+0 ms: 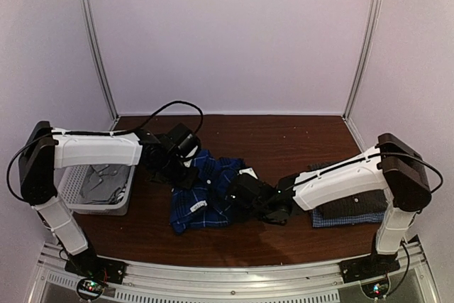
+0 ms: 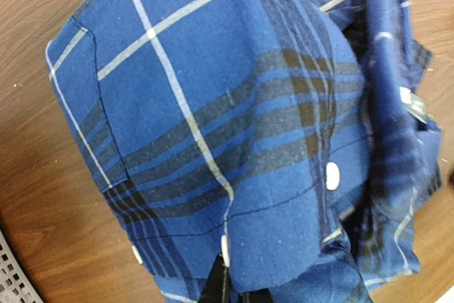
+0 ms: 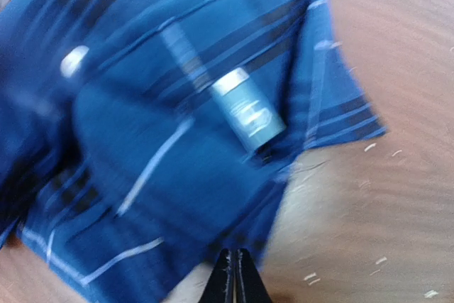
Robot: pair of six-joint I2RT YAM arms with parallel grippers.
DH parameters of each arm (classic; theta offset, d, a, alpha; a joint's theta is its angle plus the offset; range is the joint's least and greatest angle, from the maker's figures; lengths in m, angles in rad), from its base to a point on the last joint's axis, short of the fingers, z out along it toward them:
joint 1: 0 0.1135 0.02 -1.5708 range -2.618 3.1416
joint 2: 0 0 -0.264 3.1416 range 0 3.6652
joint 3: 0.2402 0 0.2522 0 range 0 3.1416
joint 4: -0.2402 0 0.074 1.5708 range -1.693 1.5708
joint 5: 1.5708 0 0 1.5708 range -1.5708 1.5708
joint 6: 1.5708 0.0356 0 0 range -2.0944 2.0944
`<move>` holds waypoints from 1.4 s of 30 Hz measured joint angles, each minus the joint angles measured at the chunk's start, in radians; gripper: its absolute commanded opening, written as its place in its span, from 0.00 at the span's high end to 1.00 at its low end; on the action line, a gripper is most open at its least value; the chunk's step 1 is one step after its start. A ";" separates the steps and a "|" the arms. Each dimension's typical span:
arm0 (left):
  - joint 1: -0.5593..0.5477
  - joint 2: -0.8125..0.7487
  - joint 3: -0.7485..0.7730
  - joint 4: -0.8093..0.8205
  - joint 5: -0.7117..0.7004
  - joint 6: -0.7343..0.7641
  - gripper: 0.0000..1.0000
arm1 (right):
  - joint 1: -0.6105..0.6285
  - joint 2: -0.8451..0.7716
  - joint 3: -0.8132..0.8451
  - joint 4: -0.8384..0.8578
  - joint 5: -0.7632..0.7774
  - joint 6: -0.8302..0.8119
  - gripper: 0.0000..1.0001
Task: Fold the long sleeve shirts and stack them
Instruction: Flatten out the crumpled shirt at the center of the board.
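Dark wooden table (image 1: 284,140) carries the royal-blue plaid button-up shirt (image 1: 202,200) crumpled at its middle. The left gripper (image 2: 221,282) is clamped on its far-left edge, and the right gripper (image 3: 233,271) is closed at its right hem, holding no cloth in a blurred view. A white plastic mesh basket (image 1: 92,207) sits at the left, while the right arm (image 1: 340,179) overhangs a folded dark grey checked shirt (image 1: 355,207) lying on a pale blue shirt (image 1: 333,221).

left arm (image 1: 96,148) and right arm (image 1: 340,182) alike — white shells, black joints, looping black cables (image 1: 170,106), slim dark fingers (image 3: 224,280).
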 measured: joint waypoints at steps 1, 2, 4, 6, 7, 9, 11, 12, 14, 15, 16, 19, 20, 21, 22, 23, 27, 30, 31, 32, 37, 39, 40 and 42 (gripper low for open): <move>0.000 -0.019 -0.008 -0.001 0.008 -0.003 1.00 | -0.029 -0.019 -0.010 0.000 -0.002 -0.006 1.00; 0.000 -0.038 -0.015 -0.003 0.017 -0.010 1.00 | -0.057 -0.034 -0.016 0.000 -0.005 -0.015 1.00; 0.001 -0.073 -0.028 -0.003 0.037 -0.026 1.00 | -0.114 -0.058 -0.020 0.003 -0.014 -0.034 1.00; 0.002 -0.119 -0.051 0.007 0.071 -0.056 1.00 | -0.194 -0.076 -0.020 0.023 -0.041 -0.061 1.00; 0.003 -0.144 -0.072 0.022 0.092 -0.075 1.00 | -0.237 -0.080 -0.019 0.032 -0.053 -0.076 1.00; 0.005 -0.201 -0.130 0.059 0.140 -0.124 1.00 | -0.316 -0.079 -0.003 0.038 -0.085 -0.106 1.00; 0.005 -0.246 -0.190 0.097 0.175 -0.170 1.00 | -0.381 -0.067 0.038 0.031 -0.110 -0.134 0.95; 0.005 -0.266 -0.221 0.111 0.190 -0.196 1.00 | -0.397 -0.060 0.060 0.026 -0.117 -0.146 0.91; 0.004 -0.293 -0.265 0.128 0.200 -0.235 1.00 | -0.407 -0.052 0.105 0.025 -0.138 -0.169 0.81; 0.005 -0.300 -0.278 0.130 0.200 -0.251 1.00 | -0.397 -0.052 0.119 0.026 -0.152 -0.181 0.76; 0.005 -0.310 -0.292 0.138 0.200 -0.267 1.00 | -0.381 -0.053 0.125 0.031 -0.160 -0.190 0.72; 0.005 -0.350 -0.327 0.158 0.197 -0.313 1.00 | -0.303 -0.054 0.117 0.031 -0.166 -0.196 0.56; 0.005 -0.364 -0.337 0.165 0.196 -0.328 1.00 | -0.261 -0.058 0.104 0.034 -0.164 -0.201 0.51; 0.005 -0.370 -0.340 0.167 0.196 -0.335 1.00 | -0.229 -0.062 0.092 0.034 -0.164 -0.193 0.46; 0.005 -0.377 -0.344 0.174 0.196 -0.345 1.00 | -0.183 -0.071 0.071 0.035 -0.158 -0.196 0.42; 0.005 -0.380 -0.347 0.180 0.196 -0.353 1.00 | -0.150 -0.078 0.058 0.034 -0.153 -0.191 0.39; 0.005 -0.383 -0.353 0.190 0.197 -0.373 1.00 | -0.011 -0.091 0.033 0.019 -0.108 -0.167 0.28; 0.005 -0.384 -0.357 0.197 0.198 -0.380 1.00 | 0.047 -0.091 0.033 0.014 -0.064 -0.148 0.21; 0.005 -0.384 -0.359 0.201 0.198 -0.381 1.00 | 0.059 -0.091 0.033 0.012 -0.055 -0.140 0.20; 0.005 -0.385 -0.362 0.204 0.198 -0.383 1.00 | 0.074 -0.090 0.033 0.011 -0.041 -0.135 0.19; 0.005 -0.386 -0.366 0.207 0.198 -0.385 1.00 | 0.121 -0.050 0.044 0.000 -0.002 -0.125 0.18; 0.005 -0.386 -0.366 0.207 0.198 -0.385 1.00 | 0.128 -0.019 0.057 -0.007 0.003 -0.122 0.20; 0.005 -0.386 -0.366 0.207 0.198 -0.385 1.00 | 0.130 -0.001 0.062 -0.009 0.004 -0.121 0.21; 0.005 -0.386 -0.366 0.207 0.198 -0.385 1.00 | 0.130 0.025 0.069 -0.014 0.005 -0.114 0.23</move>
